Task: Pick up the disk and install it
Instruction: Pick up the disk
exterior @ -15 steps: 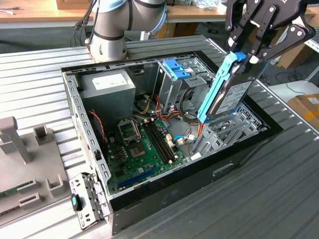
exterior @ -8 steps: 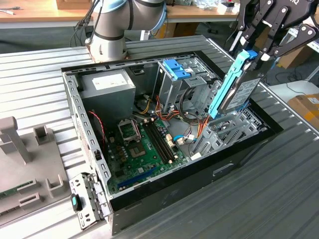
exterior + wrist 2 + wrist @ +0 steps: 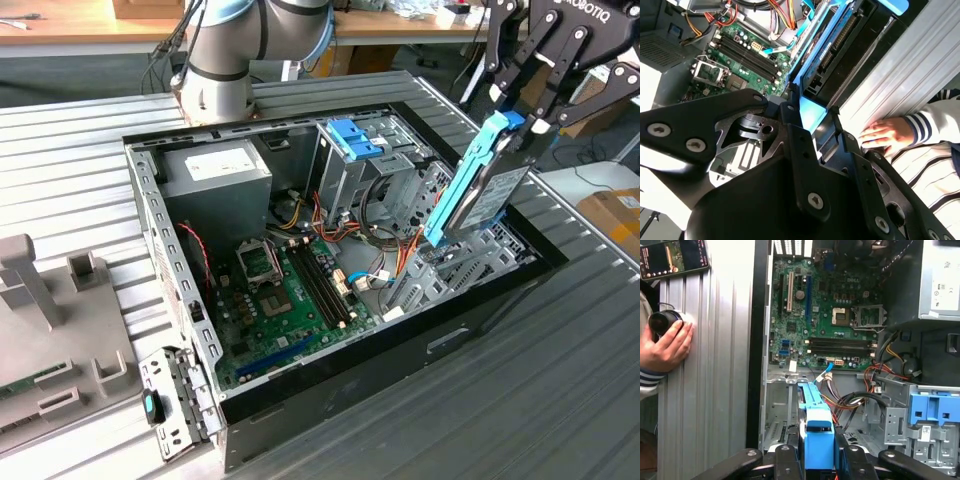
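The disk (image 3: 480,190) is a grey drive in a bright blue frame, held on edge and tilted above the open computer case (image 3: 400,352), over its side at the exterior view's right. My gripper (image 3: 520,125) is shut on the disk's upper end, one black finger on each flat face. In the first wrist view the disk's blue edge (image 3: 818,435) runs out from between the gripper (image 3: 817,460) fingers toward the empty metal bay floor (image 3: 782,415). The second wrist view shows the disk (image 3: 840,45) beyond the gripper (image 3: 810,120), lit blue.
Inside the case lie a green motherboard (image 3: 290,290), a grey power supply box (image 3: 215,170), coloured cables and a metal cage with a blue latch (image 3: 352,138). A person's hand (image 3: 665,342) rests on the ribbed table beside the case. A grey fixture (image 3: 40,310) stands at the exterior view's left.
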Controlling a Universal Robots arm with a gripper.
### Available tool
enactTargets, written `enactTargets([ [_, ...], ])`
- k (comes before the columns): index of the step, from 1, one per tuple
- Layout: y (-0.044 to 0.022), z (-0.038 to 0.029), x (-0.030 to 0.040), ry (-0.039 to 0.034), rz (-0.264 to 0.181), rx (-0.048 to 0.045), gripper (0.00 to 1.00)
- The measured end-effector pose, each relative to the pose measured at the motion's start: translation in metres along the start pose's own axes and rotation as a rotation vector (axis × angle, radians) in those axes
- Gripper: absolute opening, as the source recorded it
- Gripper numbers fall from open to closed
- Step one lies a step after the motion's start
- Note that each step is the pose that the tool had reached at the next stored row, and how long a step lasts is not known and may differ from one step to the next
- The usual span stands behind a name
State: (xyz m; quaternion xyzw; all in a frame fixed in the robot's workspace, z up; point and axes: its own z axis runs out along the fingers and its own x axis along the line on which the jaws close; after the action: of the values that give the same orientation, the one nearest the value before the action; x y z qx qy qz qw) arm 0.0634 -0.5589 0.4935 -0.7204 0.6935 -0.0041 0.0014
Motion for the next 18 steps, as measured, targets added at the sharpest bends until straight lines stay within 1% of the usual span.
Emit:
enactTargets([
  [3,-0.0003,0.004,0.0001,0.0001,0.0,0.0,0.36],
  [6,-0.0018,0.0051,0.0015,0.0011,0.002,-0.0002,0.36],
  [8,-0.0017,0.0089,0.0029,0.002,0.012,-0.0003,0.36],
  [9,-0.0022,0.0123,0.0031,0.002,0.016,-0.0003,0.36],
  [10,-0.0037,0.0153,0.0032,0.002,0.018,-0.0004,0.36],
  [11,-0.0067,0.0184,0.0033,0.002,0.019,-0.0009,0.36],
  [12,-0.0084,0.0204,0.0033,0.002,0.02,-0.0011,0.36],
  [14,-0.0089,0.0238,0.0034,0.002,0.025,-0.0015,0.36],
  [15,-0.009,0.0284,0.0039,0.0024,0.035,-0.0015,0.36],
  [18,-0.009,0.0305,0.004,0.0021,0.037,-0.0015,0.36],
])
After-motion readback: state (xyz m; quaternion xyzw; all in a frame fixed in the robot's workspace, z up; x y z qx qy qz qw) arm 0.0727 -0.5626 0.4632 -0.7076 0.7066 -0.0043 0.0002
